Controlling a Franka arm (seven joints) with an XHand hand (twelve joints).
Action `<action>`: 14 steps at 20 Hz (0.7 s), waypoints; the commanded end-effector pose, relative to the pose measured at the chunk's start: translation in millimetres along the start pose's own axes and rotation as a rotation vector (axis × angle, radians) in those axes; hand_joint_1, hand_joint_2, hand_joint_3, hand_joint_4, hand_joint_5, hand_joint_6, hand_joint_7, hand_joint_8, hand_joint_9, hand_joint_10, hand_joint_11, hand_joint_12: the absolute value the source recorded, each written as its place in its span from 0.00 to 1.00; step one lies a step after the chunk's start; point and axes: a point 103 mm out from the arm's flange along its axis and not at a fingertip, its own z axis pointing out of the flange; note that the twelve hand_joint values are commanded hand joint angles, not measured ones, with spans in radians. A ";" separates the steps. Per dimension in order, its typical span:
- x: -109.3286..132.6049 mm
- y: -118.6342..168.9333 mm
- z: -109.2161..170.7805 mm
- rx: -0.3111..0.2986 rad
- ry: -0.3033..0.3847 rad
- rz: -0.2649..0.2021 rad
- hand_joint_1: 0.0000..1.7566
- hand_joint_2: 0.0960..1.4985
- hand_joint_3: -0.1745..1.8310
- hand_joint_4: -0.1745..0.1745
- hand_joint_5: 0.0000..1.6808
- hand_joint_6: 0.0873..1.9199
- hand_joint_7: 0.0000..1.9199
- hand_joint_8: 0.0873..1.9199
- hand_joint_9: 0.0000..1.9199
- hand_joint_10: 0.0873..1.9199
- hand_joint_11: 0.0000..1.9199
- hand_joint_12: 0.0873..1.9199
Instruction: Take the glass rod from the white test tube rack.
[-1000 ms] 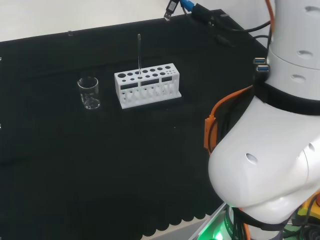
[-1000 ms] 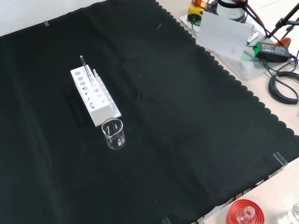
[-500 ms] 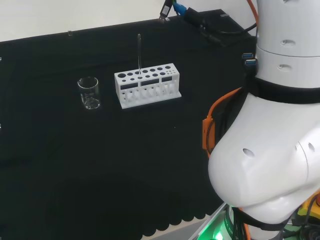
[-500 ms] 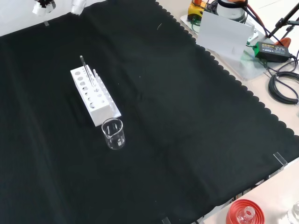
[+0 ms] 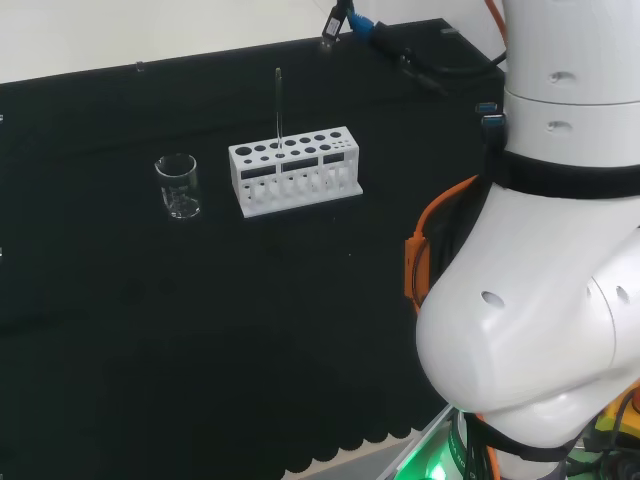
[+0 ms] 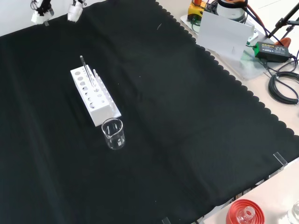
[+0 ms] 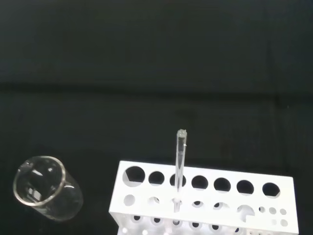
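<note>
A thin glass rod stands upright in a hole of the white test tube rack on the black cloth. In the front view the rod rises from the far half of the rack. My hand comes in at the top edge of that view, beyond the rack and apart from it. Its white fingertips are spread and hold nothing. The wrist view looks down on the rod and the rack.
A small clear beaker stands to the left of the rack in the head view, nearer than the rack in the front view. A red ribbed stand sits off the cloth's near corner. Cables lie at the right.
The fingertips have come farther into the front view's top edge. In the head view the arm's upper links have swung left. Rod, rack and beaker have not moved.
</note>
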 end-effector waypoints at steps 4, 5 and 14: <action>-8.2 17.0 24.2 0.037 -0.014 0.002 0.42 0.70 0.00 0.38 0.27 0.00 0.28 0.35 0.37 0.39 0.29 0.69; -8.4 16.4 26.6 0.042 -0.016 0.000 0.42 0.70 0.00 0.38 0.27 0.00 0.28 0.35 0.37 0.39 0.29 0.69; -2.5 14.4 33.2 0.043 0.017 -0.046 0.40 0.71 0.00 0.39 0.28 0.00 0.29 0.36 0.39 0.39 0.30 0.69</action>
